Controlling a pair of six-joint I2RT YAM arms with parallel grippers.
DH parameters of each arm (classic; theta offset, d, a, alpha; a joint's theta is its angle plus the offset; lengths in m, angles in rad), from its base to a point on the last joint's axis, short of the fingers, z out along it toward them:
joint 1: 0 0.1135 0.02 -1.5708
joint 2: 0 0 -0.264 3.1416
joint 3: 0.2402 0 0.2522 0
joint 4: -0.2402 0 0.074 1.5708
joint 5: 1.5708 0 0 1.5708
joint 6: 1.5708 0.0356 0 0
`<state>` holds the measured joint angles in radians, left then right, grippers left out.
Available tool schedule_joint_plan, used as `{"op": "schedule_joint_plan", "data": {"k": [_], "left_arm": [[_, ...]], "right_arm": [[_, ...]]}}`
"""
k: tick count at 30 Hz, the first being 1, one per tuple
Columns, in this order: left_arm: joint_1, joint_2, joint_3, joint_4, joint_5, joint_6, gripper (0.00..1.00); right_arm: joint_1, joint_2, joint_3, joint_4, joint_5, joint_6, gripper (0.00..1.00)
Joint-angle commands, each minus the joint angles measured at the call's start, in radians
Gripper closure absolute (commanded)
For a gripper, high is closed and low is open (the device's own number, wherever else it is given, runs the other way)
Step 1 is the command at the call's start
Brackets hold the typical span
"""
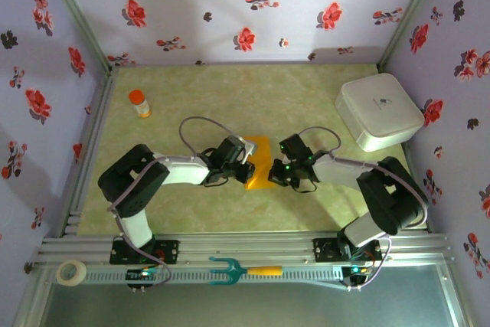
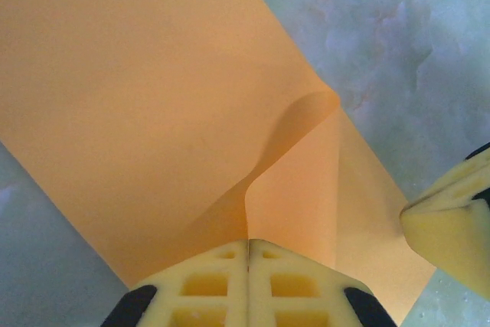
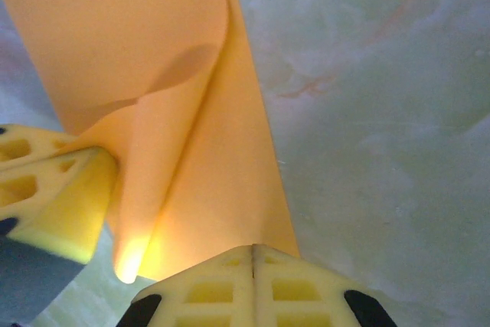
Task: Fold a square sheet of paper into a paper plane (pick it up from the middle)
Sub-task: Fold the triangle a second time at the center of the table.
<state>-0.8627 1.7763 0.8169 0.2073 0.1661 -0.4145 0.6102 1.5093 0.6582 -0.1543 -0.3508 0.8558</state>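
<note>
A thin orange-yellow square sheet of paper (image 1: 259, 160) lies at the centre of the pale green marbled tabletop (image 1: 253, 101), with the two arms closing on it from 9 and 3 o'clock. The left jaws are clenched on the sheet: in the left wrist view their yellow lattice pads (image 2: 200, 285) meet along one seam at 6 o'clock, and a raised fold of the paper (image 2: 230, 112) runs straight down into that seam, curling over towards 2 o'clock. The right jaws are clenched too, their pads (image 3: 295, 289) pressed together at 6 o'clock in the right wrist view, where the edge of the sheet (image 3: 222, 189) reaches their tips (whether the paper is actually caught between them I cannot tell). Each wrist view catches the other arm's yellow pad touching the paper, at 4 o'clock from the left wrist and at 8 o'clock from the right. Around the tabletop, a small orange-capped bottle (image 1: 139, 103) stands upright at 10 o'clock and a white rounded plastic box (image 1: 379, 111) sits at 2 o'clock, both well apart from the sheet. On the metal rail at 6 o'clock lies a teal fork with an orange handle (image 1: 243, 270), and a roll of pale tape (image 1: 72, 272) rests at 8 o'clock.
</note>
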Motion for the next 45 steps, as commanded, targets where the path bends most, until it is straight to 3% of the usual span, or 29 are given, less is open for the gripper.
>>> {"op": "schedule_joint_plan", "data": {"k": [1,6,14,27,45], "left_arm": [[0.008,0.003,-0.033,0.047,0.029,-0.092,0.99],[0.007,-0.004,-0.048,0.096,0.038,-0.162,0.99],[0.007,-0.031,-0.062,0.118,0.021,-0.224,0.99],[0.008,-0.057,-0.017,0.014,-0.022,-0.038,0.97],[0.008,-0.021,-0.002,-0.017,-0.048,-0.014,0.96]], "right_arm": [[0.003,-0.031,-0.019,0.066,-0.035,0.055,0.95],[0.026,0.019,-0.017,0.127,-0.054,0.1,0.94],[0.029,0.049,-0.02,0.045,0.01,0.071,0.95],[0.003,0.035,0.004,-0.077,0.018,-0.046,0.96],[0.001,0.042,0.004,-0.068,0.017,-0.044,0.96]]}}
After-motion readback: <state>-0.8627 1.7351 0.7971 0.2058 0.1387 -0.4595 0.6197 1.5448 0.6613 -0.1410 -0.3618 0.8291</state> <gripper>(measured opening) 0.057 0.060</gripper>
